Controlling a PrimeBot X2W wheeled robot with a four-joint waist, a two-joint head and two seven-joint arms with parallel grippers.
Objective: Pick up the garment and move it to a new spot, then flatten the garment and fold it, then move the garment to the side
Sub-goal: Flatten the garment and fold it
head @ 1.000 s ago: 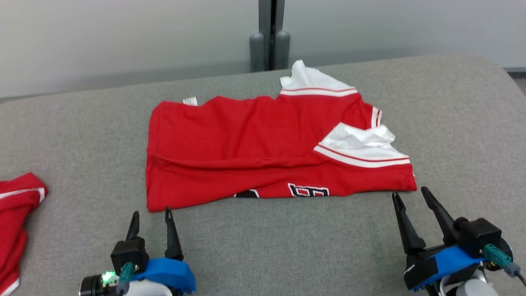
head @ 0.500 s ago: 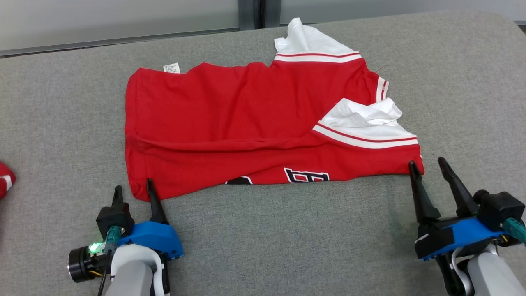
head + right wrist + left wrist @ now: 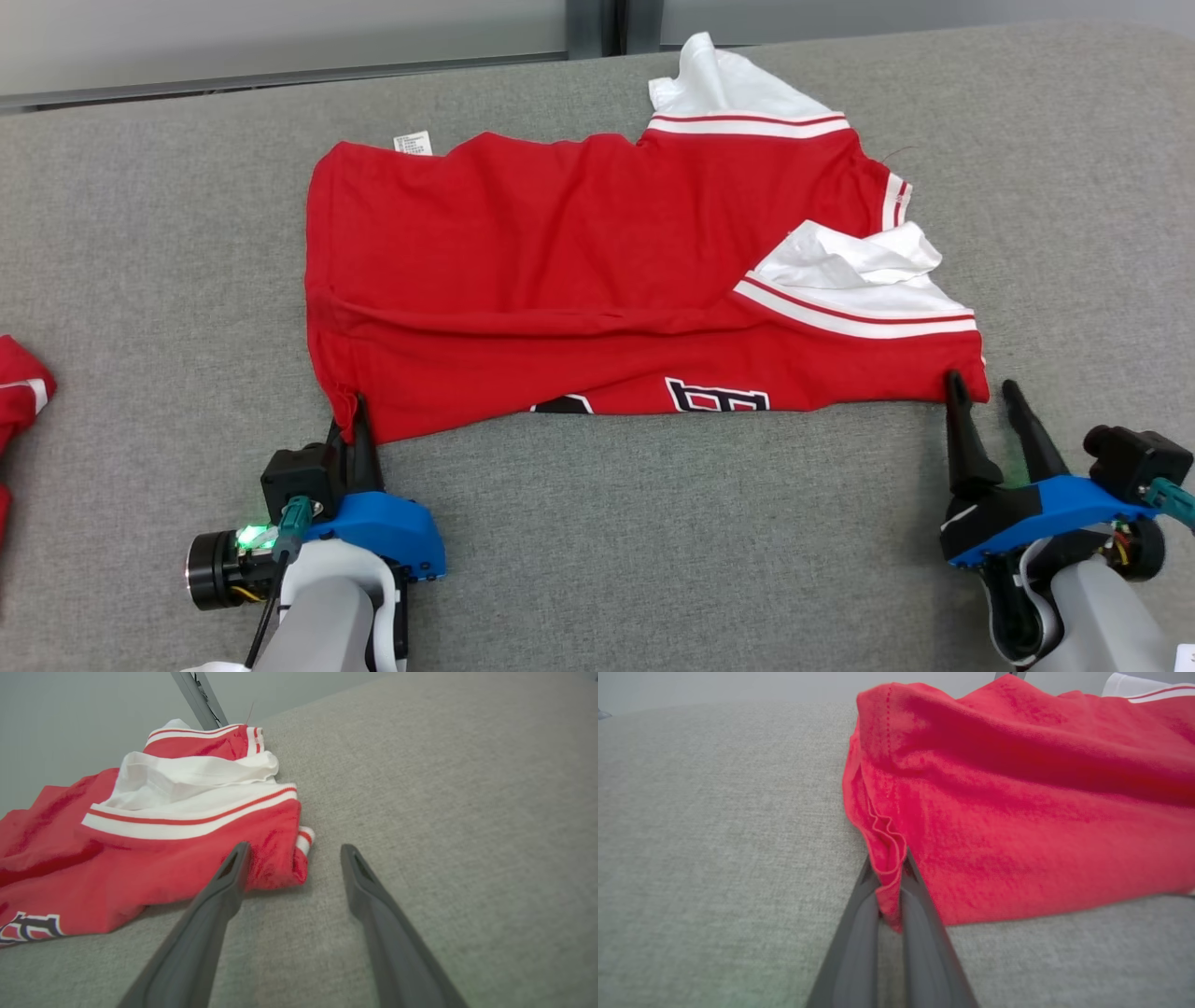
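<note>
- Grey woven fabric surface (image 3: 597, 541), broad and flat, reaching back to a pale grey wall (image 3: 280, 28).
- Dark grey upright post (image 3: 593, 14) standing against that wall.
- Crumpled red cloth with a white stripe (image 3: 21, 387), lying far left on the surface.

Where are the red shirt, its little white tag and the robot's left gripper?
red shirt (image 3: 560, 252), head view, middle of its red body.
white tag (image 3: 413, 142), head view, middle of the tag, at the shirt's far edge.
left gripper (image 3: 353, 411), head view, tips of its fingers, pinching the shirt's corner.
</note>
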